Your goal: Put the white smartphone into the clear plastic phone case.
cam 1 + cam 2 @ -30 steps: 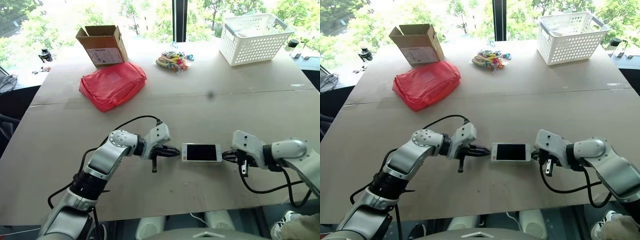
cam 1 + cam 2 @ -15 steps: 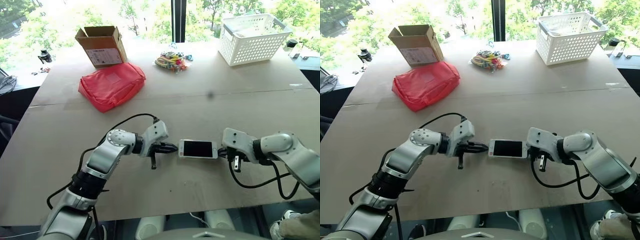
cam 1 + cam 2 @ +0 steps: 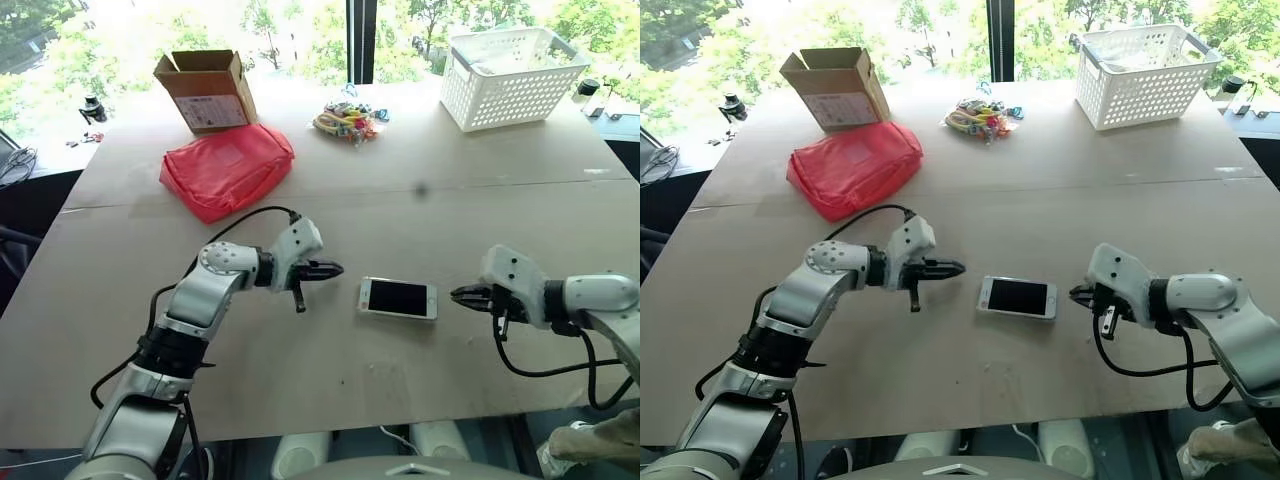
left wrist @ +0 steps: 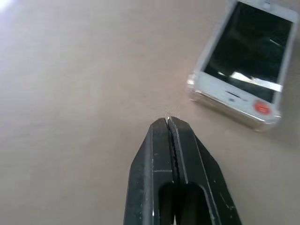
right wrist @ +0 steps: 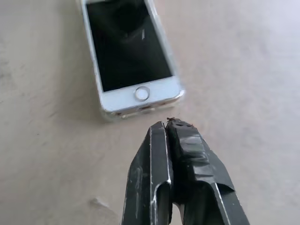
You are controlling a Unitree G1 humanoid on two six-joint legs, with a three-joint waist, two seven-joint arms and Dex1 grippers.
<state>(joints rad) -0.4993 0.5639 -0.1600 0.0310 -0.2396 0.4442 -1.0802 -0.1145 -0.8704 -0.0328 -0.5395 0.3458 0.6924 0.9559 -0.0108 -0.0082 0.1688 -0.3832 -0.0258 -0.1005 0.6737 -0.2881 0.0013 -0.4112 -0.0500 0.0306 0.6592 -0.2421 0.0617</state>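
The white smartphone (image 3: 398,299) is lying screen up near the middle of the bench's (image 3: 330,380) near edge, and a clear rim is showing round its body in both wrist views, so the clear plastic phone case (image 5: 108,114) appears to be sitting around it already. How fully each corner is seated, I cannot tell.

The left gripper (image 3: 333,269) and right gripper (image 3: 459,295) are flanking the phone's two short ends, each apart from it, fingers pressed together and holding nothing.

The risk I am judging: if a corner is only half clipped, a shut fingertip nudging an end could skid the phone over the smooth bench instead of seating it, or pry the thin shell off. A push from one side alone could spin it.

Farther back, a red pouch (image 3: 226,168) is carrying a pale patch, and the cardboard box (image 3: 205,91) a white label with a red mark; neither is legible. A white basket (image 3: 512,74) is standing at the far right corner.
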